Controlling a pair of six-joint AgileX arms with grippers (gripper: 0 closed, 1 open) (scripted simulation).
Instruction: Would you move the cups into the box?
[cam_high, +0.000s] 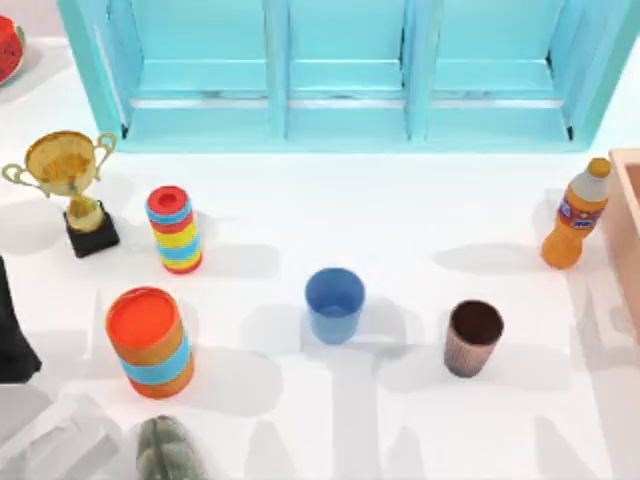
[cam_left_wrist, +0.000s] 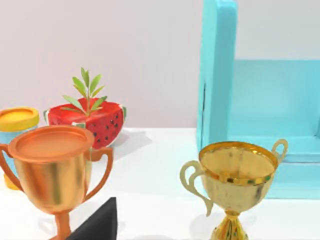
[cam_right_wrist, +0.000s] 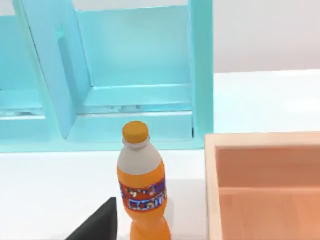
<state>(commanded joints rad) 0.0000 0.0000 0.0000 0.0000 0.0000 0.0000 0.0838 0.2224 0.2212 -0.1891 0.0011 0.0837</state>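
Both cups are seen standing upright on the white counter (cam_high: 400, 440), and neither has yet been moved. The blue cup (cam_high: 334, 304) is placed near the middle of the counter in the top view, and the brown ribbed cup (cam_high: 472, 337) is set to its right, apart from it and a little nearer the front edge. The box (cam_high: 627, 215) is found at the right edge of the counter, cut off by the frame in the top view; in the right wrist view its thick rim and bare inside are shown, with nothing lying in the part that can be seen. An orange soda bottle (cam_high: 574, 216) is stood just beside the box's left wall, between the box and the cups. A dark part of the left arm (cam_high: 14, 330) is seen at the left edge of the top view, and a dark wedge is caught low in each wrist view, but whether either claw is apart or together cannot be told. The task is judged to be at its very start, with no cup approached. The next move is judged to call for the right arm, as the one nearer the box, to be brought over the brown ribbed cup, its claw spread and lowered around the cup, and the bottle to be avoided on the way to the box.
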